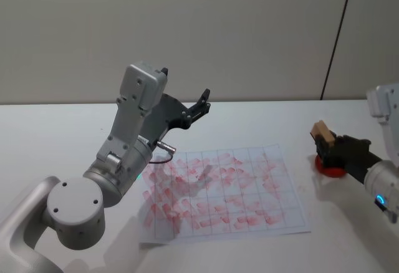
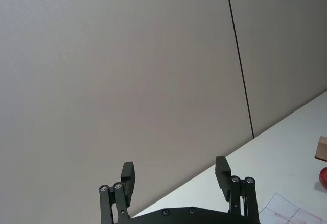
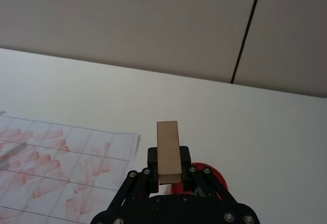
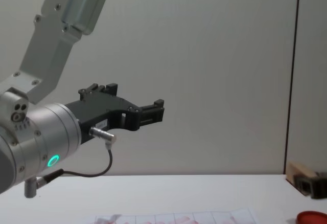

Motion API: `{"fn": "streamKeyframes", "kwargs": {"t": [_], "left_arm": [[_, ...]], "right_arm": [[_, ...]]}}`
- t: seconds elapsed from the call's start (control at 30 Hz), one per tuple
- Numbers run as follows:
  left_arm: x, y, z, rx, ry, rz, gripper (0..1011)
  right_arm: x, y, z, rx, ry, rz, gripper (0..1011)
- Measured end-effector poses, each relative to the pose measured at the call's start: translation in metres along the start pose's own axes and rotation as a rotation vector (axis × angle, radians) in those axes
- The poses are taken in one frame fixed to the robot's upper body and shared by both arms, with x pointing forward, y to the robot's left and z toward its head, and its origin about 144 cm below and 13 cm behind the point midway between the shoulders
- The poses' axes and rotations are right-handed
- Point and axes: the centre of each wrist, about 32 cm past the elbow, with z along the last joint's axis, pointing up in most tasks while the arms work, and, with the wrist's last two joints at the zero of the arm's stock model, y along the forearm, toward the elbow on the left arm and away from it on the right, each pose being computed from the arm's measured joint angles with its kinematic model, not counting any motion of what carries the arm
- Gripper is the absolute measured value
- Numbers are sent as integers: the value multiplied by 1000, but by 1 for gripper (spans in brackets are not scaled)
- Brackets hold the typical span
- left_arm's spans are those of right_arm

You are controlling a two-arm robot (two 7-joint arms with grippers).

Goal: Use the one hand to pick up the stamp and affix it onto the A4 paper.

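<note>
Right wrist view looks along the right gripper [image 3: 169,169], whose short dark fingers are clamped on the stamp [image 3: 168,150], a tan wooden block standing up between them; its lower end shows between the fingers. Just beneath the fingers lies a red round disc [image 3: 204,175], mostly covered by the gripper body, so whether the stamp touches it cannot be told. In the head view this gripper [image 1: 327,145] sits at the table's right side, over the disc [image 1: 328,167] and just beside the A4 paper [image 1: 274,214], whose grid is crowded with pinkish-red marks. The paper's far left corner is hidden behind the left arm. The left gripper [image 1: 187,105] hangs raised over the white table [image 1: 50,136], fingers spread apart, holding nothing. In the chest view the stamp [image 4: 299,172] is cut off at the right edge.
</note>
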Motion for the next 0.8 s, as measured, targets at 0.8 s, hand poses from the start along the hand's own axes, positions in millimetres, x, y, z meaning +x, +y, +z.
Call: {"fn": "streamKeyframes", "kwargs": {"t": [0.8], "left_arm": [[0, 0, 0, 0, 0, 0, 1001]], "right_arm": [[19, 17, -30, -88, -1, -62, 286]]}}
